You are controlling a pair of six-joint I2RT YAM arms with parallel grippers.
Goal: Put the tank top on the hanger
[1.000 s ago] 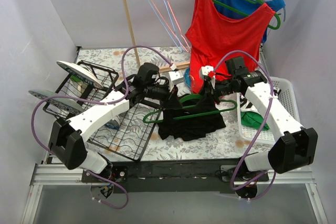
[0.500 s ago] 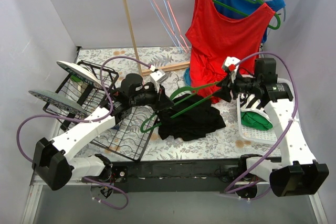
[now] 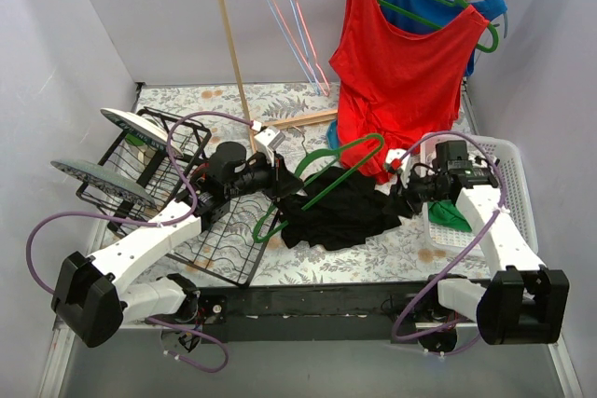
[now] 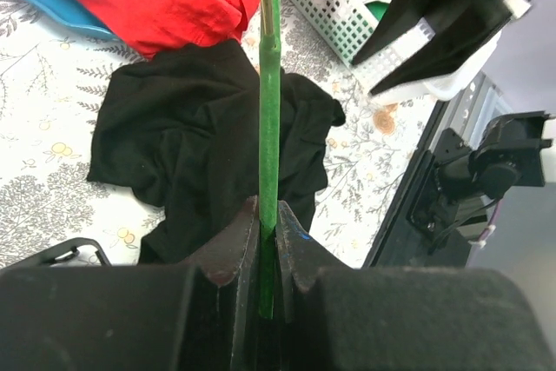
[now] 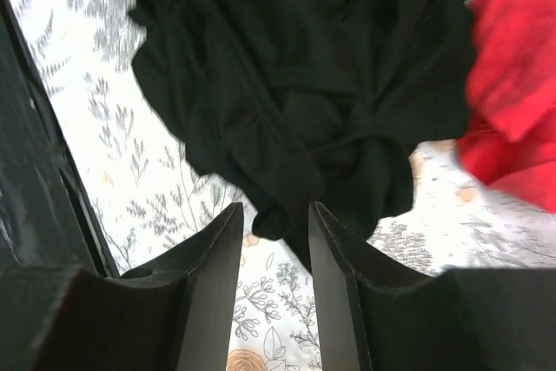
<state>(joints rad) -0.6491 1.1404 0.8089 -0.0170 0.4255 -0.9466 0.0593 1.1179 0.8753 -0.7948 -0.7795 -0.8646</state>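
Note:
The black tank top (image 3: 340, 213) lies crumpled on the flowered table. The green hanger (image 3: 328, 170) slants above it. My left gripper (image 3: 283, 180) is shut on the hanger. In the left wrist view the green bar (image 4: 269, 102) runs straight out from the shut gripper (image 4: 268, 225) over the black top (image 4: 187, 141). My right gripper (image 3: 399, 196) is open, low at the top's right edge. In the right wrist view the gripper (image 5: 274, 215) has a fold of the black top (image 5: 295, 84) just between its fingertips, not pinched.
A red tank top (image 3: 401, 62) hangs on another green hanger at the back right, its hem by the black top. Thin pink and blue hangers (image 3: 297, 20) hang beside a wooden pole (image 3: 229, 34). A white basket (image 3: 508, 184) stands right; a wire dish rack (image 3: 154, 160) left.
My right gripper has left the hanger's far end and come down and back to the black top's right edge. The left arm has drawn back left, still holding the hanger.

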